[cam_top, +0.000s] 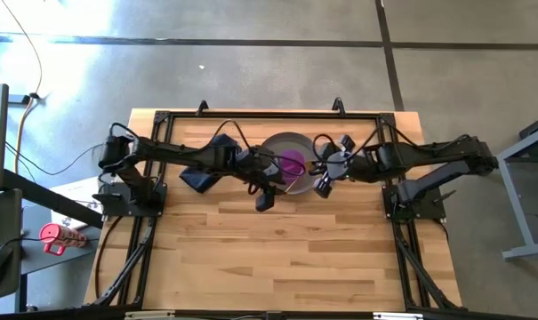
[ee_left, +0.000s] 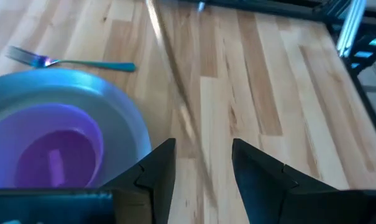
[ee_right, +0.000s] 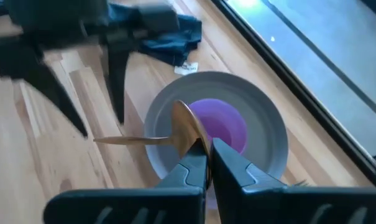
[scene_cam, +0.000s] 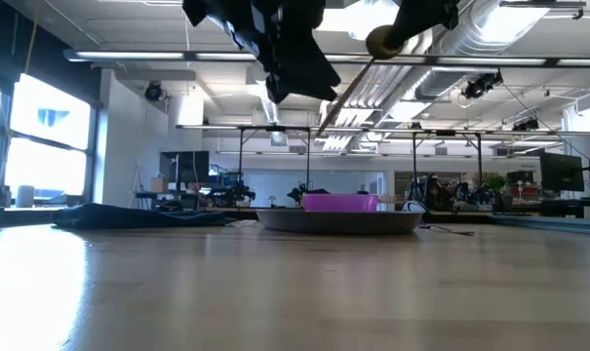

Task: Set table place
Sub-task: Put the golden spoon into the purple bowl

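Seen from overhead, both arms cover part of the plate (cam_top: 286, 142), the fork is hidden, and at table height both grippers are cut off by the upper edge.

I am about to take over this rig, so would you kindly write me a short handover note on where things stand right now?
Right gripper: shut on the gold spoon, held in the air above the plate.
Left gripper: open, empty, hovering over the table beside the plate.
Things: magenta bowl sits in the grey plate at mid-table; the teal-handled fork lies on the wood next to the plate; the navy napkin lies crumpled on the plate's left-arm side.
Done: bowl on plate, fork laid.
Left: set the spoon down beside the plate; the napkin probably still needs arranging.
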